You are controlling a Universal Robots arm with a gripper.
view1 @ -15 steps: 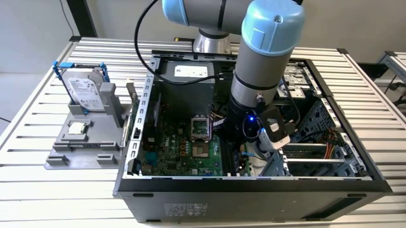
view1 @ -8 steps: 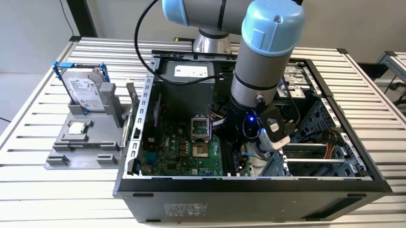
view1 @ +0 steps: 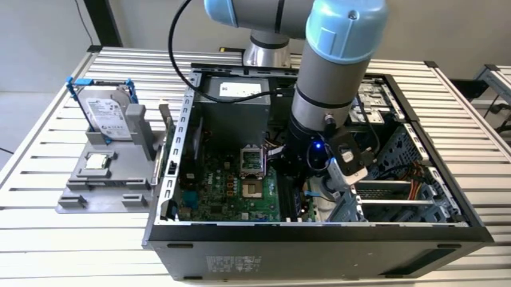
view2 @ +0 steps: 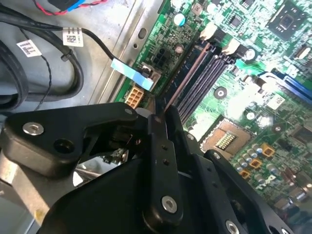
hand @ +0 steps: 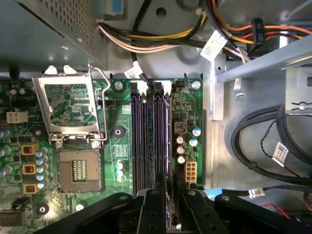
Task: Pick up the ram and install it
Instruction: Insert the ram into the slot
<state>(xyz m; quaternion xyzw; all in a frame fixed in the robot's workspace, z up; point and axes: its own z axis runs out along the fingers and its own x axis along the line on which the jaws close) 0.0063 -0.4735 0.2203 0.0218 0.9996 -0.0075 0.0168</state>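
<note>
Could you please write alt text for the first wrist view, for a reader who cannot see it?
The black gripper hangs over the motherboard's memory slots, holding the thin ram edge-on along one of them. Beside them an empty processor socket sits with its metal frame raised.

A robotics lab or test workshop: an open computer case lies on a slatted aluminium table at frame centre, with a grey fixture tray at left and bare walls behind.
</note>
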